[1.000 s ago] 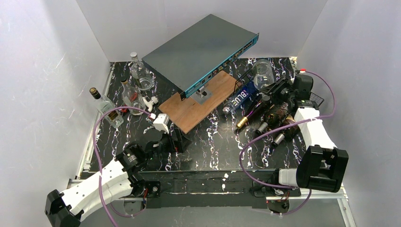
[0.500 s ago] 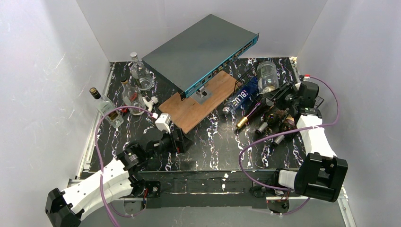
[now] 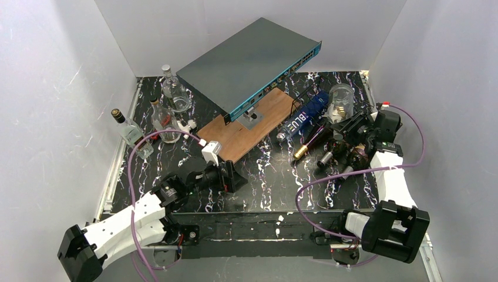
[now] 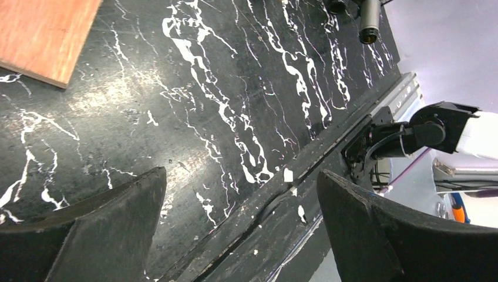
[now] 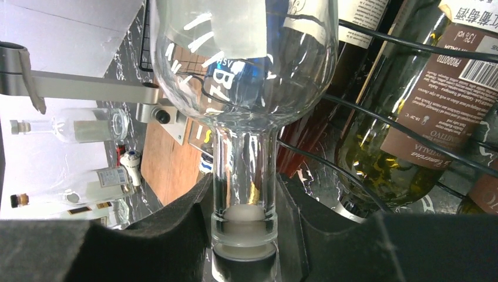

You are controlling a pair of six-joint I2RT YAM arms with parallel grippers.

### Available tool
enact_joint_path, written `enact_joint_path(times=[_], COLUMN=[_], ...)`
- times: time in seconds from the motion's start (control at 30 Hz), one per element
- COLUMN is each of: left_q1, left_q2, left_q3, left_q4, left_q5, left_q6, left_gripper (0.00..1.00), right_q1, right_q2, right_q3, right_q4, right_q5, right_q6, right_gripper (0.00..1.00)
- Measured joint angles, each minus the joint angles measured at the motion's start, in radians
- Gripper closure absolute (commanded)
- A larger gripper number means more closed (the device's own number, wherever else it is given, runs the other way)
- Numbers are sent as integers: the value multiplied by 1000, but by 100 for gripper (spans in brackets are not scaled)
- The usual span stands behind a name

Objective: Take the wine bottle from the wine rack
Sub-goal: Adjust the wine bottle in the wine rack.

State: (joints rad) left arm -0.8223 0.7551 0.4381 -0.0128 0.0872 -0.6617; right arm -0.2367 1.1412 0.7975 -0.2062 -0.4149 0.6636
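Nearest, the left hand (image 4: 241, 188) hangs spread wide and empty over the black marbled counter (image 3: 264, 176), out of the way. Further right, the right hand (image 5: 244, 217) is clenched around the neck of a clear glass wine bottle (image 5: 244, 70), holding it on its side above the wire wine rack (image 5: 411, 137) of dark bottles (image 5: 405, 88)

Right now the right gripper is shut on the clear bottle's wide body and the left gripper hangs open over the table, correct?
Not quite. The right gripper is shut on the clear bottle at its narrow neck, not its wide body; the right wrist view shows it. The left gripper does hang open over the table.
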Motion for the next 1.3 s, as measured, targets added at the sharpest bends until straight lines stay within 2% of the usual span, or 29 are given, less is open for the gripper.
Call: enact_joint_path(times=[0.1,0.27,0.37,0.5,0.63,0.87,0.9,0.93,0.97,1.3], left_q1=[-1,-17,-27,-39,-48,-55,-57,-60,-61,-93], left_q2=[18,50,62,74,90,106,106,106,106,106], left_q3=[0,2,8,24,36,43,45,47,49,53], left_q4=[23,35,36,42,44,49,50,50,51,58], left_q5=[31,56,57,57,57,57,57,58,58,60], left_q6=[5,15,17,19,22,23,23,23,23,38], left_gripper=[1,1,1,1,1,1,1,1,1,1], right_q1=[0,-2,-2,-2,2,1,2,1,1,2], right_q2=[-16,-3,34,97,152,204,208,210,211,211], right_q3=[-10,-24,-24,-22,-4,-3,-3,-3,-3,-3], right_q4=[8,36,69,101,120,131,130,131,131,130], right_q5=[1,-12,-54,-143,-182,-226,-235,-243,-247,-311], right_q6=[6,14,14,8,-21,-16,-14,-14,-12,-6], right_gripper=[96,81,69,61,48,39,35,5,2,2])
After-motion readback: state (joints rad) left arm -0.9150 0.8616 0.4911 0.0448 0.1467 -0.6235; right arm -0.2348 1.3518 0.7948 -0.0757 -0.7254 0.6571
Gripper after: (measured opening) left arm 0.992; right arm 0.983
